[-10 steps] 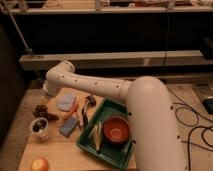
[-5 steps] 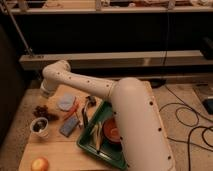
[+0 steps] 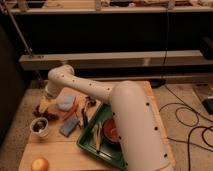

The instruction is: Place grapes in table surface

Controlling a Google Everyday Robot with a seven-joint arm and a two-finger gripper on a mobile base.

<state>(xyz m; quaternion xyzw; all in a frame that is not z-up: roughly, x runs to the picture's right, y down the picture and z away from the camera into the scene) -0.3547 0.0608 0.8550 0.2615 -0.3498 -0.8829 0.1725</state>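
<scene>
The table (image 3: pixel 55 147), of light plank wood, is seen from above its near edge. Most of its right side is covered by the white arm (image 3: pixel 131 117), which is bent at an elbow over the far left corner and is turned down toward the left edge. A dark green tray (image 3: pixel 86 141) is set toward the near right corner, and a red-orange bowl (image 3: pixel 113 131) is held inside it, partly hidden by the arm. A pale blue pad (image 3: pixel 65 101) is laid near the far left corner, and a smaller blue block (image 3: pixel 69 126) is placed beside the tray's left wall. The grapes (image 3: pixel 45 114), a dark lumpy bunch, are found at the left edge of the table. A white cup (image 3: pixel 40 126) is stood just nearer than them, and a round orange fruit (image 3: pixel 40 164) is placed at the near left corner. The claw (image 3: pixel 45 104) is lowered directly over the grapes; whether it is spread, pressed together or pinching them cannot be told.
</scene>
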